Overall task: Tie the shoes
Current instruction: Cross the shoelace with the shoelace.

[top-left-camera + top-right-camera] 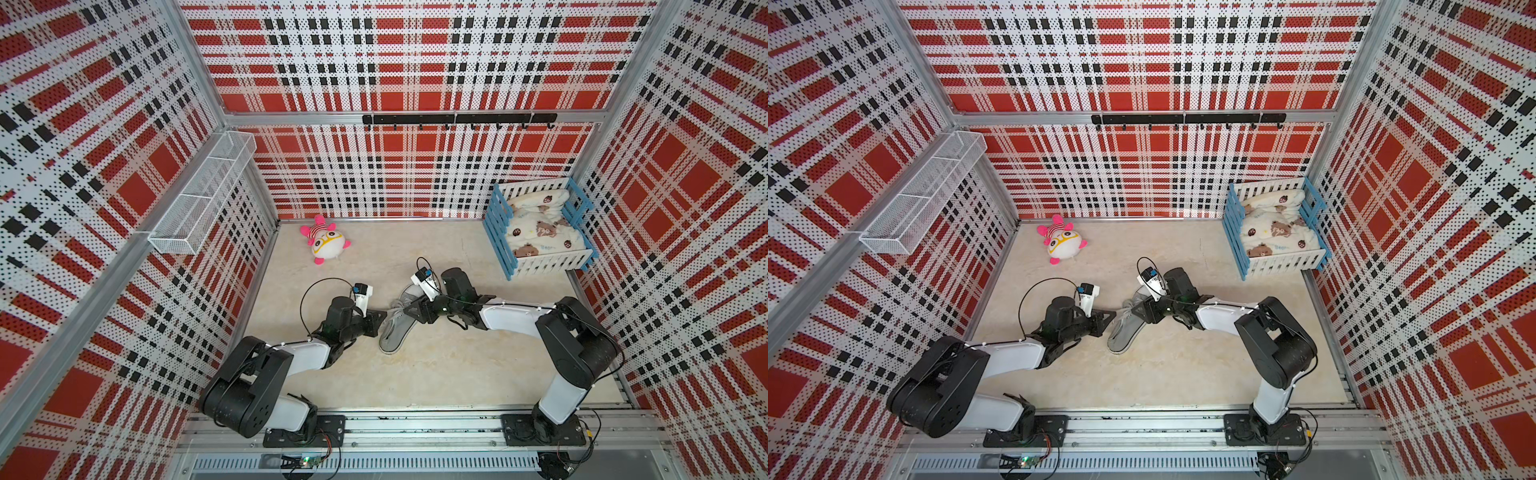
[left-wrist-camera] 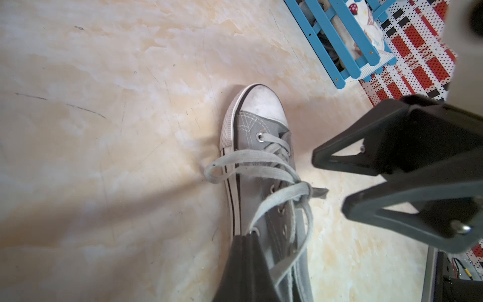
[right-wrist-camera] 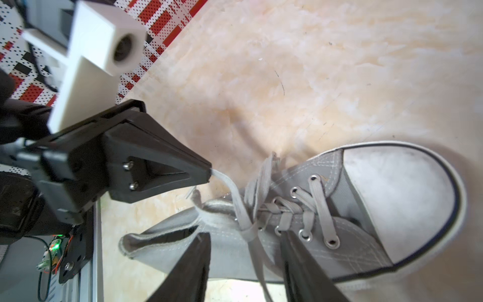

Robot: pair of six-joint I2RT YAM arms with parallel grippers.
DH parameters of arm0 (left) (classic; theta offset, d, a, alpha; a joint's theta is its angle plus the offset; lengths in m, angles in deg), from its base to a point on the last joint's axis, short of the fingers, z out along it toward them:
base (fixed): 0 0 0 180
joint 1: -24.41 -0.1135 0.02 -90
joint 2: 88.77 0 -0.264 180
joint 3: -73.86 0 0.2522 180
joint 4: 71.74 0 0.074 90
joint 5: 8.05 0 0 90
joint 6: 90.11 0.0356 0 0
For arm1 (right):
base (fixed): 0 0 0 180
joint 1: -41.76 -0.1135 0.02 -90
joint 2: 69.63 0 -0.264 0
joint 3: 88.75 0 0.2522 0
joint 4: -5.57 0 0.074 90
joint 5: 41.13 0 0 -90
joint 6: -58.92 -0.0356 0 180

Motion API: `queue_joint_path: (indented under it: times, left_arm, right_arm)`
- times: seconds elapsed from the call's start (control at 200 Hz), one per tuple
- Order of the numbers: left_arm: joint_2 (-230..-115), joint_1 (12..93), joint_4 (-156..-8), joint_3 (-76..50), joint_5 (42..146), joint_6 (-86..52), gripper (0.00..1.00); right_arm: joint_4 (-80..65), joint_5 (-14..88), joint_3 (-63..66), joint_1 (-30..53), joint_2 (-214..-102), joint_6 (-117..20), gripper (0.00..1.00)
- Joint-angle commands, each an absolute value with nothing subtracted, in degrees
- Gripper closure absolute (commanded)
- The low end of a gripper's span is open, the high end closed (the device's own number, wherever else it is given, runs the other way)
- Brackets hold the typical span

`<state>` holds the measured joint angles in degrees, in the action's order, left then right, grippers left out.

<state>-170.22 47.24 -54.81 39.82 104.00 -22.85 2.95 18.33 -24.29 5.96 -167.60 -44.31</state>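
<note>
The single grey canvas shoe (image 1: 392,334) (image 1: 1121,336) lies mid-floor, its white toe cap (image 2: 261,109) (image 3: 392,198) pointing toward the back wall. Its pale grey laces (image 2: 251,157) (image 3: 264,180) are loosely knotted over the tongue. My left gripper (image 1: 383,314) (image 1: 1113,313) (image 2: 248,236) sits at the shoe's left side, shut on a lace end that comes out of its tip (image 3: 210,174). My right gripper (image 1: 405,309) (image 1: 1134,309) (image 2: 328,184) (image 3: 245,235) hovers over the shoe's right side with its jaws apart. A lace strand runs loose between them.
A pink-and-white plush toy (image 1: 326,243) lies at the back left. A blue-and-white slatted crate (image 1: 496,228) holding a bear-print blanket stands at the back right. A wire basket (image 1: 203,195) hangs on the left wall and a black hook rail (image 1: 457,118) on the back wall.
</note>
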Motion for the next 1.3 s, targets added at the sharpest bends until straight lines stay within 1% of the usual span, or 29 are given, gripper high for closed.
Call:
queue_joint_path:
  times: [0.0,0.05,0.155,0.235,0.406,0.561,0.947,0.992,1.077,1.137,1.233,1.298]
  left_arm:
    - [-169.3,47.5,-52.5,40.7,104.1,-23.2,0.94]
    - [-168.8,47.3,-52.5,40.8,104.0,-23.4,0.91]
    - [-167.0,46.6,-52.4,41.6,102.7,-24.2,0.74]
    - [-165.3,45.0,-51.4,42.2,102.0,-25.4,0.64]
    - [-165.4,42.7,-49.6,40.0,101.9,-28.1,0.55]
    - [-172.2,42.8,-49.3,34.5,102.5,-28.8,0.53]
    - [-186.2,44.5,-48.6,24.4,103.4,-30.4,0.51]
    - [-187.7,44.7,-48.6,23.7,104.2,-30.3,0.50]
    - [-190.2,45.0,-48.5,22.8,104.4,-30.3,0.50]
    - [-191.3,45.2,-48.5,22.6,105.4,-30.2,0.50]
    - [-191.7,45.8,-48.4,22.9,106.0,-30.1,0.51]
    - [-191.6,46.4,-48.2,23.4,106.6,-30.1,0.51]
  right_arm:
    - [-0.2,19.4,-26.9,6.9,-163.9,-43.5,0.48]
    - [-0.6,20.0,-28.2,7.3,-162.8,-43.5,0.48]
    - [-0.8,20.6,-30.3,7.6,-161.3,-44.8,0.50]
    - [-0.3,20.8,-31.2,7.7,-161.1,-46.6,0.51]
    - [1.1,21.4,-32.2,7.6,-161.8,-49.5,0.53]
    - [2.9,20.7,-32.0,7.5,-164.3,-50.9,0.55]
    - [4.4,19.4,-29.1,6.9,-169.6,-50.4,0.55]
    - [4.5,19.6,-28.9,6.9,-169.9,-50.4,0.58]
    - [4.6,20.9,-28.8,6.9,-169.9,-50.5,0.71]
    - [4.4,21.9,-28.9,6.9,-169.7,-50.6,0.78]
    - [3.7,23.5,-28.8,7.4,-169.7,-50.9,0.84]
    - [3.5,24.4,-28.7,7.9,-169.9,-51.4,0.86]
